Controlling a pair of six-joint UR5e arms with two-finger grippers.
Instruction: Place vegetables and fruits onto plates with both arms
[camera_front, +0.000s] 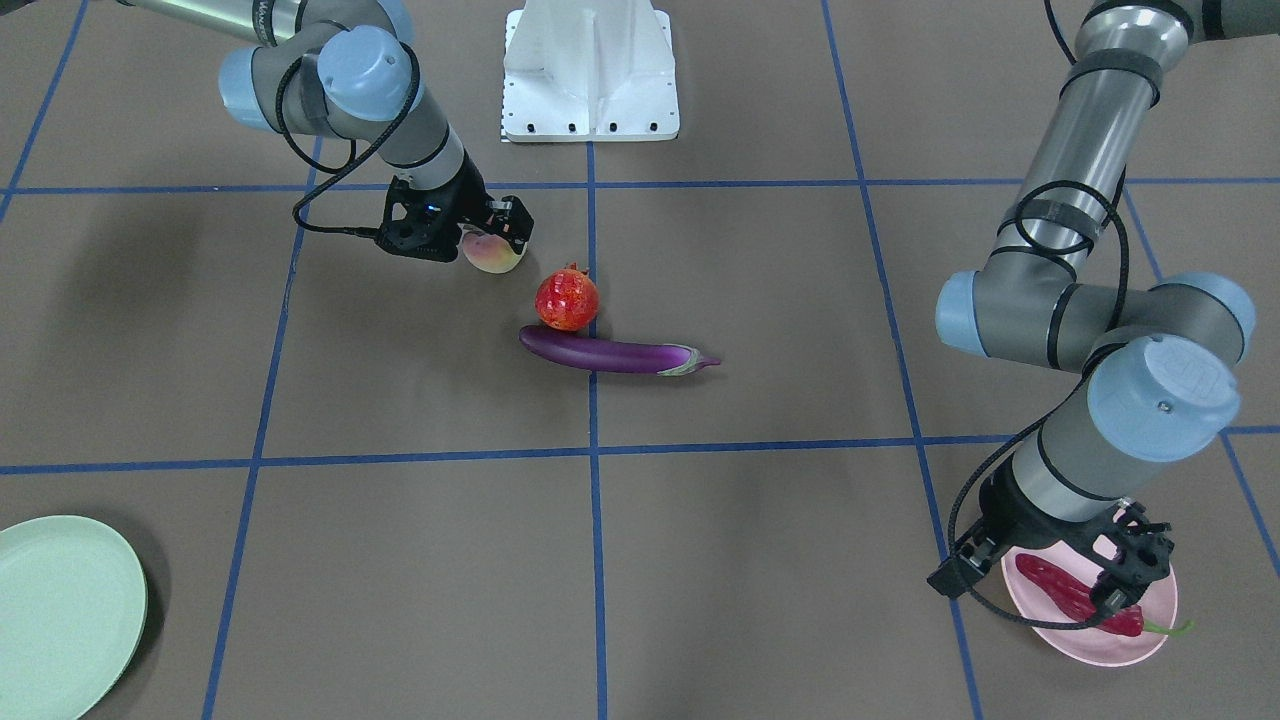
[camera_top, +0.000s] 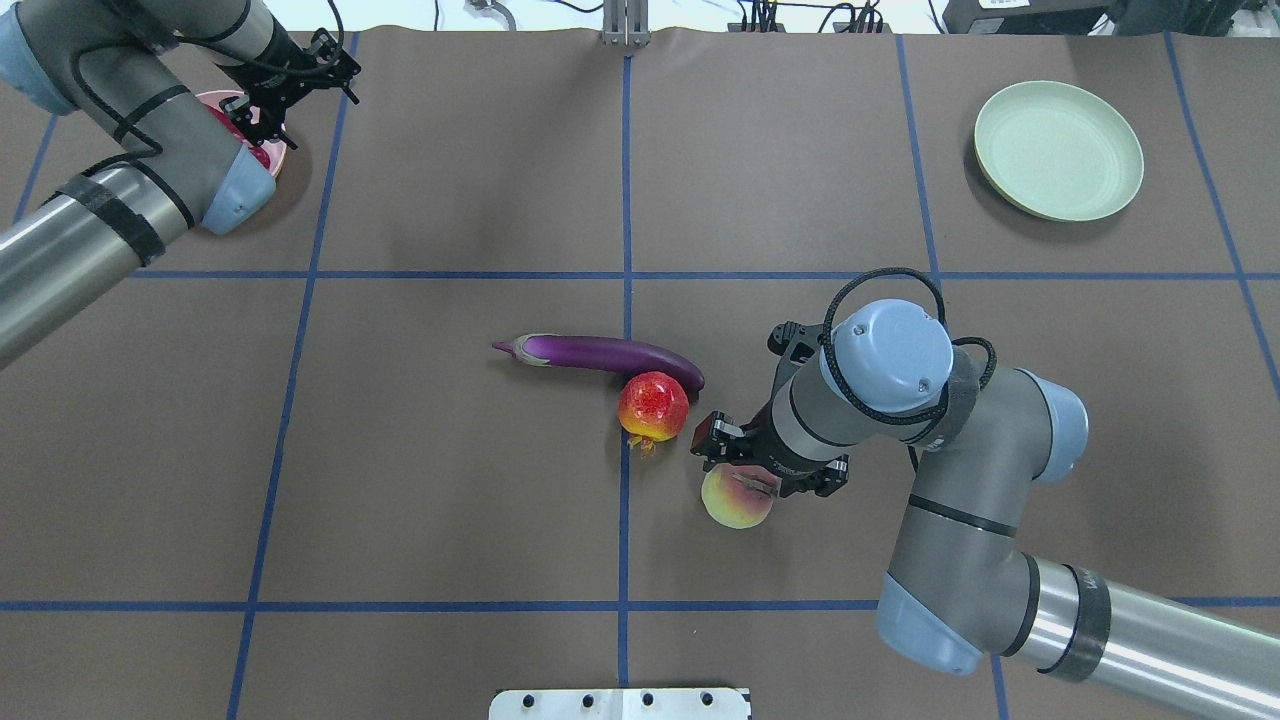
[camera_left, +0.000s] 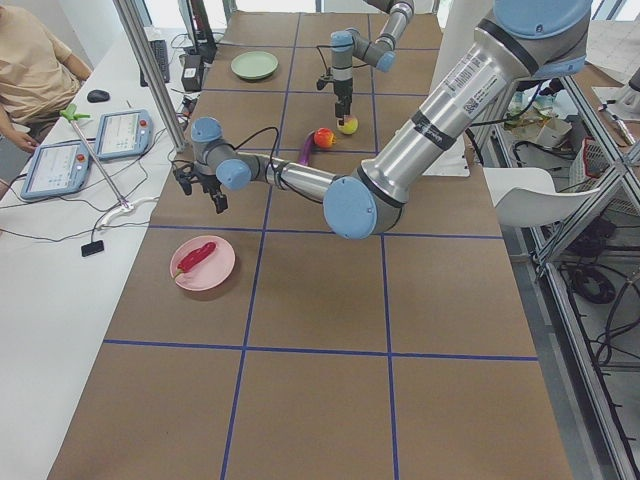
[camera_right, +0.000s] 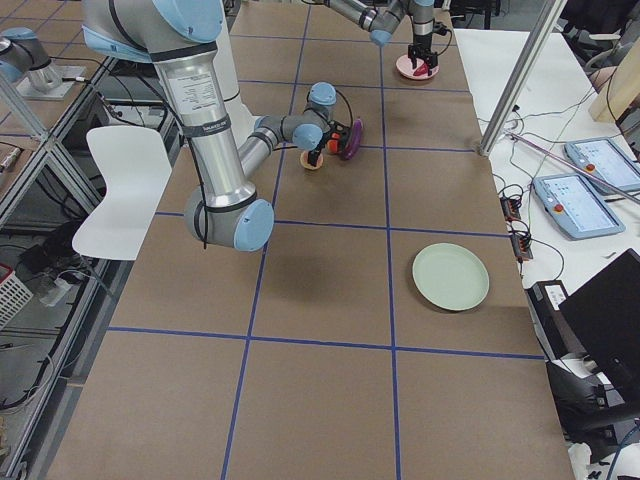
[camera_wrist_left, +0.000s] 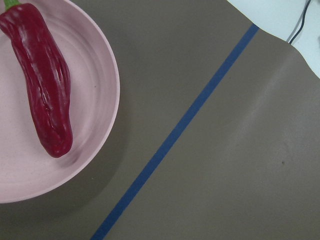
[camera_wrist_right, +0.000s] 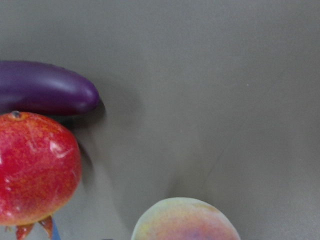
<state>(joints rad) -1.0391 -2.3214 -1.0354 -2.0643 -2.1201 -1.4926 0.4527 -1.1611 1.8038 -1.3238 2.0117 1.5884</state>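
Across from the robot, front-facing view: by the operators' edge of the bench (camera_front: 760, 560), on the robot's left side, the pink plate (camera_front: 1100, 652) holds the chili pepper (camera_front: 1058, 590), lying flat with its green stem over the rim. Left tool (camera_front: 1128, 572) hangs just above it, fingers spread, holding nothing. Mid-bench, nearer the robot-side edge, right tool (camera_front: 497, 235) is down at the peach (camera_front: 490, 258), which sits on the bench; can't tell if the fingers pinch it. Pomegranate (camera_front: 567, 299) near the peach, just beside the eggplant (camera_front: 610, 354), contact unclear. Green plate (camera_front: 65, 610) by the operators' edge, robot's right side. Overhead: right tool covers part of the peach; eggplant calyx points to the robot's left. Left-end view: left tool raised above the pink plate, fingers apart. Left wrist: chili pepper on the pink plate, blue tape line (camera_wrist_left: 190, 117) beside. Right wrist: peach low centre, pomegranate and eggplant tip to its left.
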